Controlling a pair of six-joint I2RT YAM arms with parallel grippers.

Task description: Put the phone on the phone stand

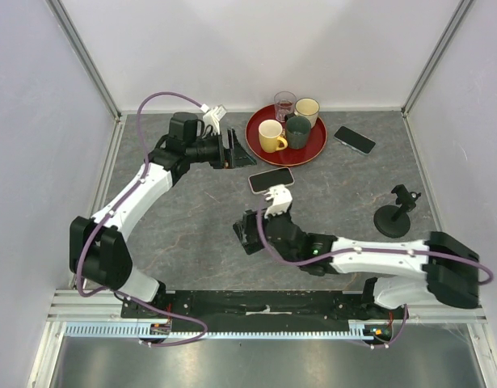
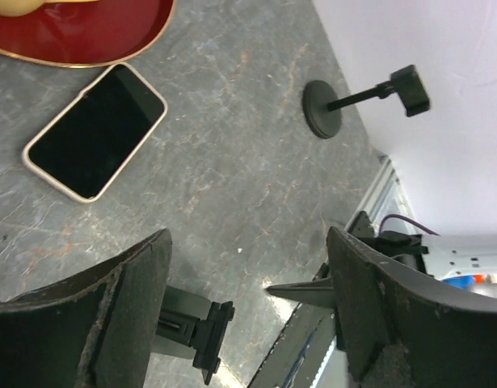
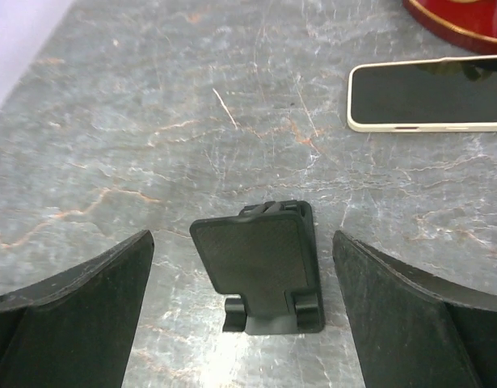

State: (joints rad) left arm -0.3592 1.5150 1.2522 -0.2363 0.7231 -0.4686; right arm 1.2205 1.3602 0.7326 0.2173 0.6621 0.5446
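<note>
The phone (image 1: pixel 271 179), dark-screened in a cream case, lies flat on the grey table just below the red tray; it also shows in the left wrist view (image 2: pixel 94 129) and the right wrist view (image 3: pixel 430 93). A small black folding phone stand (image 3: pixel 260 267) stands upright on the table between the fingers of my right gripper (image 3: pixel 242 238), which is open with a gap on each side. From above, that gripper (image 1: pixel 250 232) is below and left of the phone. My left gripper (image 1: pixel 234 149) hovers up and left of the phone, open (image 2: pixel 248 234) and holding nothing.
A red tray (image 1: pixel 313 151) at the back holds a yellow mug (image 1: pixel 271 135), a dark green mug (image 1: pixel 297 129), a glass and a cream cup. A second, dark phone (image 1: pixel 355 139) lies right of it. A black round-based clamp holder (image 1: pixel 393 217) stands at the right. Walls close three sides.
</note>
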